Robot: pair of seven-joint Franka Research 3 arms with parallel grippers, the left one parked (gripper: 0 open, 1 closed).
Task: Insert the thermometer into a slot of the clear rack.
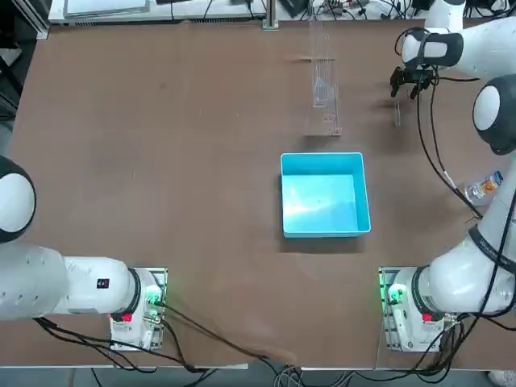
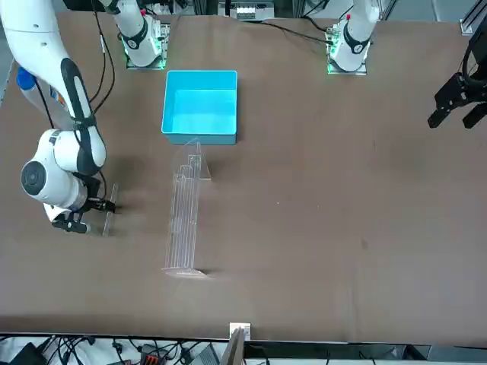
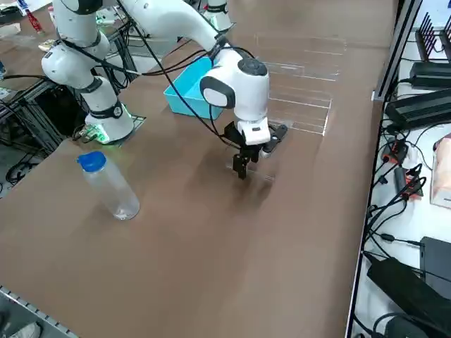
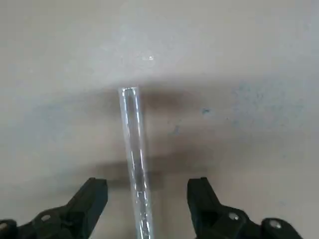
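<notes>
No readable text or labels anywhere.

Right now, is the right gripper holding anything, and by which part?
Nothing is held. The right gripper is open, its fingers either side of the thermometer, which lies flat on the table with gaps to both fingers.

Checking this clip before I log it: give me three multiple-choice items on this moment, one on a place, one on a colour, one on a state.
1. Where does the thermometer lie?
A. in the clear rack
B. flat on the table, between the fingers of the right gripper
C. in the box

2. What colour is the open box?
A. red
B. bright blue
C. green

3. How is the right gripper?
A. open, holding nothing
B. shut on the thermometer
C. shut on the bottle

Answers: 1 B, the wrist view shows the rod on the tabletop between the fingers. 2 B, blue in every view. 3 A, both fingers stand clear of the rod.
</notes>
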